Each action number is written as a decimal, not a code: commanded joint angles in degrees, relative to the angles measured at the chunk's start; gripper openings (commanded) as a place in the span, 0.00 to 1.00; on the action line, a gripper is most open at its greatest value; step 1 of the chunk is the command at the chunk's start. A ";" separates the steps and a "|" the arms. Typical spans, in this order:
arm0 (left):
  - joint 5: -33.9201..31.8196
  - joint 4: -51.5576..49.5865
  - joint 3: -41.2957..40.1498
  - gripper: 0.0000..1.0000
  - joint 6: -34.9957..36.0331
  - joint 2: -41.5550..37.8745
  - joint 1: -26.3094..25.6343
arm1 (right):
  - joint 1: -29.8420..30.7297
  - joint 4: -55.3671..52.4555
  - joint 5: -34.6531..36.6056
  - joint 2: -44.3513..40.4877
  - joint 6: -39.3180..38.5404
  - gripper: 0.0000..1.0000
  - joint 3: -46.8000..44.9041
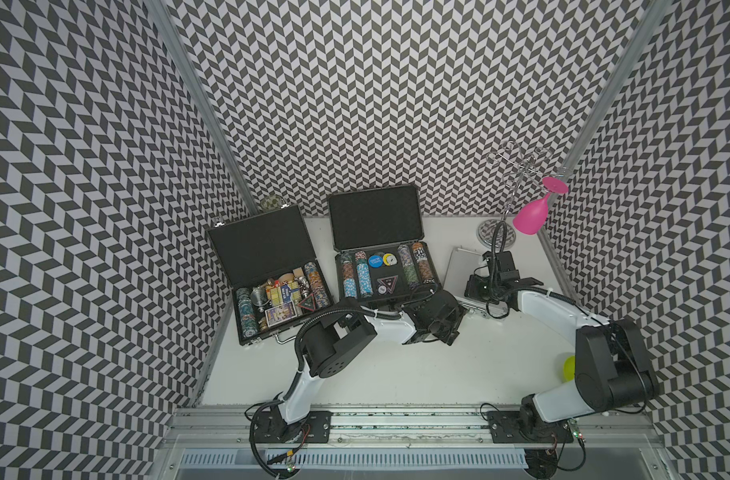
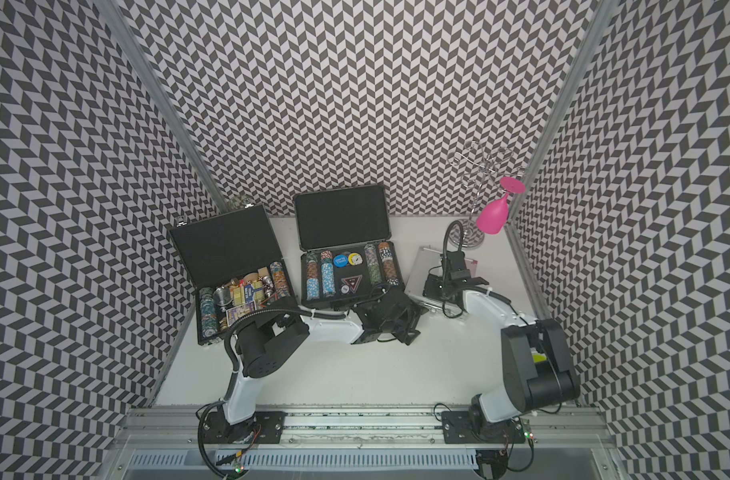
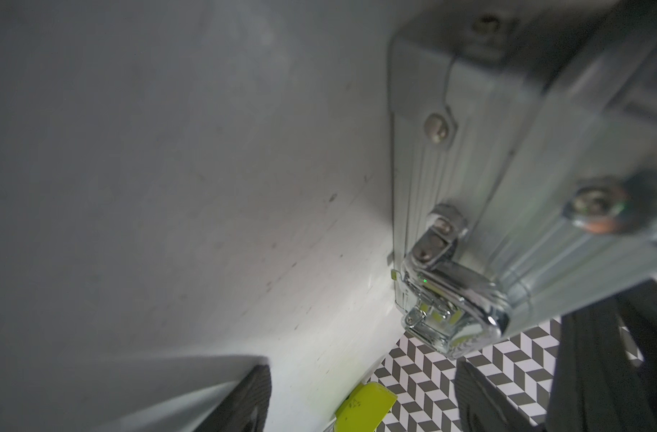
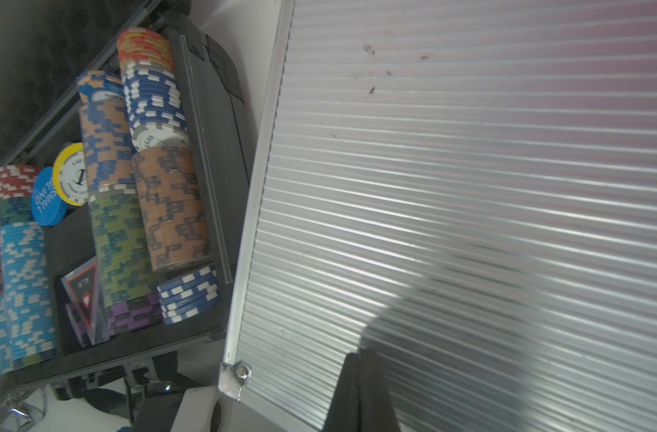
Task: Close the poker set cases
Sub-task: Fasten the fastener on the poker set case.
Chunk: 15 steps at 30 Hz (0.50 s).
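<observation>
Shut and empty, the right gripper (image 4: 360, 385) pins the silver case (image 4: 469, 168), three o'clock of the grey case (image 1: 375, 216), closed, likely so the wide-open, empty left gripper (image 3: 360, 396) can latch it

Black-and-white chevron walls (image 1: 396, 104) around a white tabletop (image 1: 396, 374), aluminium rail (image 1: 396, 419) along the front.
</observation>
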 commanded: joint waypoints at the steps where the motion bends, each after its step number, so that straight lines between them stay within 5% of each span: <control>1: -3.57 -2.33 -2.13 0.82 -1.36 3.04 -0.32 | -0.48 -11.48 0.82 2.26 -0.68 0.00 -3.41; 10: -1.64 5.14 -3.37 0.83 -2.90 5.80 -0.15 | -0.53 -12.20 2.88 1.94 -1.08 0.00 -2.71; 15: 0.76 -1.49 -0.38 0.84 -2.46 6.47 0.26 | -0.54 -11.99 3.08 1.80 -1.02 0.00 -2.89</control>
